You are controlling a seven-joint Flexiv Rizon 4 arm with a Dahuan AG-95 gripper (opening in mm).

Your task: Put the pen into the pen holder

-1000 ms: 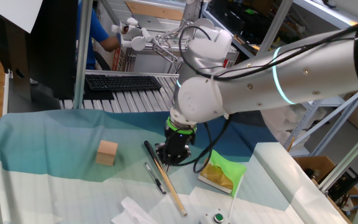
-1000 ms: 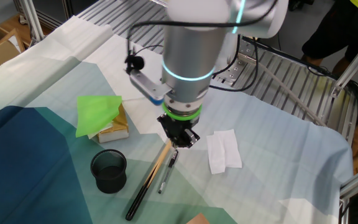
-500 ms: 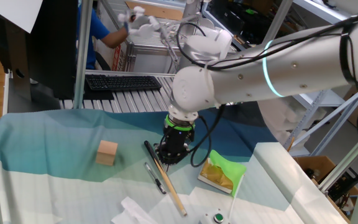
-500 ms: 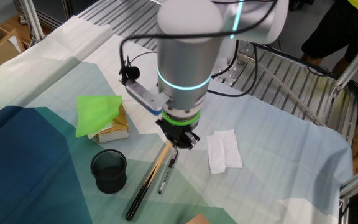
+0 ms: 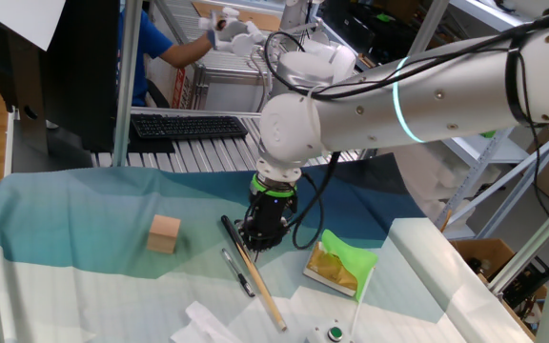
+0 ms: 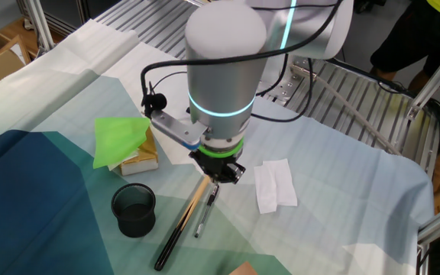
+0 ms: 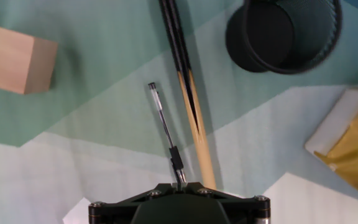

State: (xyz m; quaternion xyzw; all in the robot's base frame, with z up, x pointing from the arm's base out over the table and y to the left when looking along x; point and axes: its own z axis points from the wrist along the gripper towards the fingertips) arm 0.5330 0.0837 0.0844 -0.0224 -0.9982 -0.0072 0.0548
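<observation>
The pen [image 7: 165, 127], slim and black with a silvery tip, lies flat on the cloth beside the long wooden stick [image 7: 188, 93]. It also shows in one fixed view [image 5: 238, 273] and in the other fixed view [image 6: 204, 214]. The pen holder [image 7: 284, 34], a black mesh cup, stands upright and empty beyond the stick [image 6: 134, 208]. My gripper [image 6: 218, 179] hovers just over the pen's near end, its jaws together and holding nothing. In the hand view only the gripper's [image 7: 180, 184] black body shows at the bottom edge. In one fixed view the gripper [image 5: 258, 245] hides the holder.
A tan wooden cube [image 5: 164, 233] sits left of the pen. A yellow box under a green cloth [image 6: 121, 137] lies near the holder. A white tissue [image 6: 275, 185] lies on the other side of the gripper. A keyboard [image 5: 189, 126] is behind the table.
The arm's upper joints have turned and shifted a little to the left. The gripper stays over the same spot. The pen, stick and holder have not moved.
</observation>
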